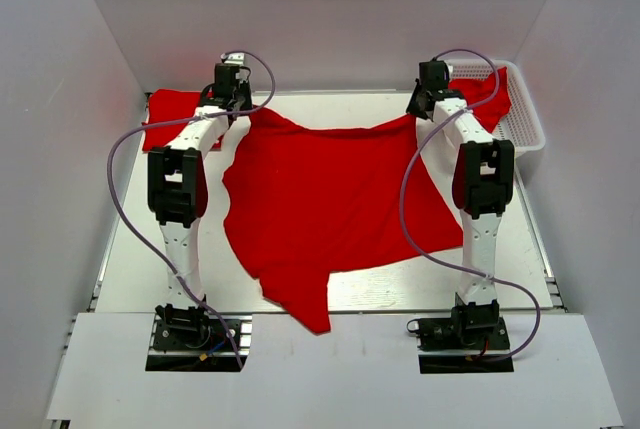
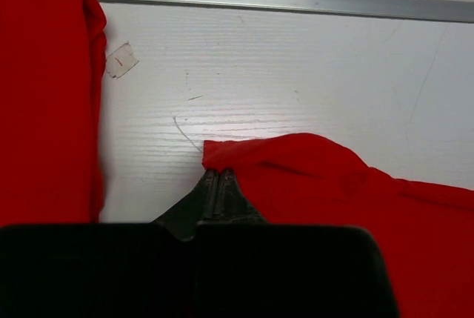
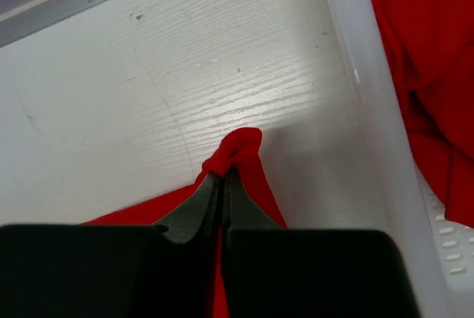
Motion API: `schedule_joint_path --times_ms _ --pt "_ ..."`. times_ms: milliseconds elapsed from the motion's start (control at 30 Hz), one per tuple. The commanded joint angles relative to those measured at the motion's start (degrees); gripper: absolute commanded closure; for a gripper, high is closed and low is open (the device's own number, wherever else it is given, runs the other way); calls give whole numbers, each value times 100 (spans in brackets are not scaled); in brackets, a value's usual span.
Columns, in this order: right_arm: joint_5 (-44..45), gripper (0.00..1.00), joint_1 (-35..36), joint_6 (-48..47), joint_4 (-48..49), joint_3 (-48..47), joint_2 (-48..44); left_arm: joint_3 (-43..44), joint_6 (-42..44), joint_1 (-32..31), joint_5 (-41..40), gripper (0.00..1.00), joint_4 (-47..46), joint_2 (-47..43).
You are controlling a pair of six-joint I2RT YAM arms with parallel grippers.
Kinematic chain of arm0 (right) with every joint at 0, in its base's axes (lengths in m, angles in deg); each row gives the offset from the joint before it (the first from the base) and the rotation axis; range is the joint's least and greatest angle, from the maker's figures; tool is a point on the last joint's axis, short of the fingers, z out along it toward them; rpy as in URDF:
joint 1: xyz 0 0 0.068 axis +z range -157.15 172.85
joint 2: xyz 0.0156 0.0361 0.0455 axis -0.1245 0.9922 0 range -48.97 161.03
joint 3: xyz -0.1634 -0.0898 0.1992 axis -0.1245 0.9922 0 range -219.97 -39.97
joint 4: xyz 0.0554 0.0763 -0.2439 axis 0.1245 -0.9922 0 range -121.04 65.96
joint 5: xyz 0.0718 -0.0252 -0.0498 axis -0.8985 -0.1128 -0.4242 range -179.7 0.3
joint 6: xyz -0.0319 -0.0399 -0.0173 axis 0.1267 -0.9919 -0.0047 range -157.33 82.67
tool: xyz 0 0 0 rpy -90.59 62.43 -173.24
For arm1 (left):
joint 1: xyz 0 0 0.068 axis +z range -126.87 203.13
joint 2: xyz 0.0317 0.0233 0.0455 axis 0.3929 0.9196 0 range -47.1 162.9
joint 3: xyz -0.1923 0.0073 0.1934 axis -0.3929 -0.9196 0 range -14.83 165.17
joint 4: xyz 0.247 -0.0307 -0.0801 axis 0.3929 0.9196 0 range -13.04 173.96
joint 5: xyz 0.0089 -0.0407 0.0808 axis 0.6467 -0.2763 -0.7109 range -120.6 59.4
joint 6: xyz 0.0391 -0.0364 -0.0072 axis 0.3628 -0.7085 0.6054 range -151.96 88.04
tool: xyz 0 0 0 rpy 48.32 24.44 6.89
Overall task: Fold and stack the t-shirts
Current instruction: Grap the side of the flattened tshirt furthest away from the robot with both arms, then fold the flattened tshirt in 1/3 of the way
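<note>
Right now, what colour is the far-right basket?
The basket is white; the top external view shows it best.

Far left: folded shirt (image 1: 165, 119) partly hidden behind left arm (image 1: 180, 184). Far right: heaped shirt (image 1: 497, 94) in basket (image 1: 522, 121) partly hidden by right arm (image 1: 485, 174). Scrap (image 2: 121, 60) on table (image 2: 296, 73): red mark too small to read.

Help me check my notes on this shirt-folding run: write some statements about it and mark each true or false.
1. Both the left gripper and the right gripper are shut on the spread shirt's far edge. True.
2. The basket is empty. False: red cloth lies in it.
3. A folded shirt lies at the table's far left. True.
4. The left gripper holds the folded shirt. False: that shirt lies apart, to its left.
</note>
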Motion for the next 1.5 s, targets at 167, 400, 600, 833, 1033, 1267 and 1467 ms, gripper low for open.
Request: schedule_joint_path --times_ms 167,400,600,833,1033,1267,1467 --pt "-127 100 -126 -17 89 -358 -80 115 -177 58 199 100 204 -636" --pt "-445 100 -126 -211 -148 -235 -247 -1694 -835 -65 83 100 205 -2041" --pt "-428 100 -126 -474 -306 -15 -572 -2951 -1197 -65 337 100 380 -3422" --pt "-366 100 -135 -659 -824 29 -801 -4207 -1610 -118 846 100 749 -4835" --pt "-288 100 -127 -633 -1202 362 -1143 -4796 -1610 -118 829 100 1365 -5628" --pt "-173 100 -153 -598 -1624 670 -1390 -5457 -1715 -170 1154 100 1760 -6340" --pt "-102 100 -144 -572 -1836 907 -1557 -5782 -1891 -170 1594 100 1997 -6841"
